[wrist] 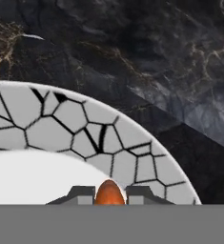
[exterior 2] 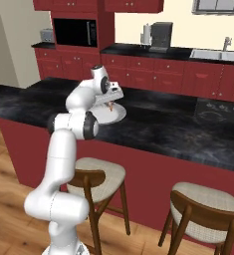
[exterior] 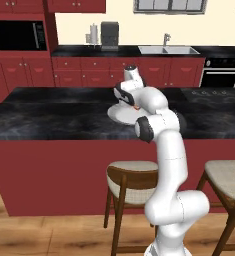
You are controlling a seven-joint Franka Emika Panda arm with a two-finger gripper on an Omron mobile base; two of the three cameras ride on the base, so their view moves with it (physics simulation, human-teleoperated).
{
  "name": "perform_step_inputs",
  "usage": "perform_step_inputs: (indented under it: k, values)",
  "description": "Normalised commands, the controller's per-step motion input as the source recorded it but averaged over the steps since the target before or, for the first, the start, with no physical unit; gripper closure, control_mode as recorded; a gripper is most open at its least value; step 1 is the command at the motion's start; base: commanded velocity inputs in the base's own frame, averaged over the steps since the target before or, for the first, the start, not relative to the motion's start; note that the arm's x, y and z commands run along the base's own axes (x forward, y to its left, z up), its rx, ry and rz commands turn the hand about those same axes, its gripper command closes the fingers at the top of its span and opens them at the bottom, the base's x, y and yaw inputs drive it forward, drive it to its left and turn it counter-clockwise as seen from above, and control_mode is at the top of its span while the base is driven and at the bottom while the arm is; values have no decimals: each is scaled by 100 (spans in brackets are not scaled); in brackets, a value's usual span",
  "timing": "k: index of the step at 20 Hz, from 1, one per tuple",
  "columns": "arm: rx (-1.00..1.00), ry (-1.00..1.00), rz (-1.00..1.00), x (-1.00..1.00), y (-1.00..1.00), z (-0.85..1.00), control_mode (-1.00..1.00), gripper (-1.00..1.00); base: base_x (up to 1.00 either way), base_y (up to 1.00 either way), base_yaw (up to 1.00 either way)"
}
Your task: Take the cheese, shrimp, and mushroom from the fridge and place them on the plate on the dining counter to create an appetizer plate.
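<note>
Hand view puts my gripper (wrist: 109,193) narrowly closed on a small orange lump, the shrimp (wrist: 108,192) by its colour, right above the plate (wrist: 61,124). I see the crackle-patterned plate resting on the black marbled bench (exterior: 49,117), two stools (exterior: 129,182) in front, red cabinets (exterior 2: 153,69) beyond.

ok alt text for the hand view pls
An orange-pink shrimp is pinched between the two dark fingertips of the end effector, just above a round pale plate with a cracked-mosaic rim. The plate sits on the dining counter, whose glossy black marbled top fills the background.
</note>
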Motion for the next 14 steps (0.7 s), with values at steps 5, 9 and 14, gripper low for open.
perform_step_inputs:
  k: [5, 9, 14]
  values:
    - [0, 4, 9, -11, 1, -1, -100, -100, 0, 0, 0]
    - [-1, 0, 2, -29, 1, 14, -100, -100, 0, 0, 0]
    - [-2, 0, 0, -35, 0, 30, -100, -100, 0, 0, 0]
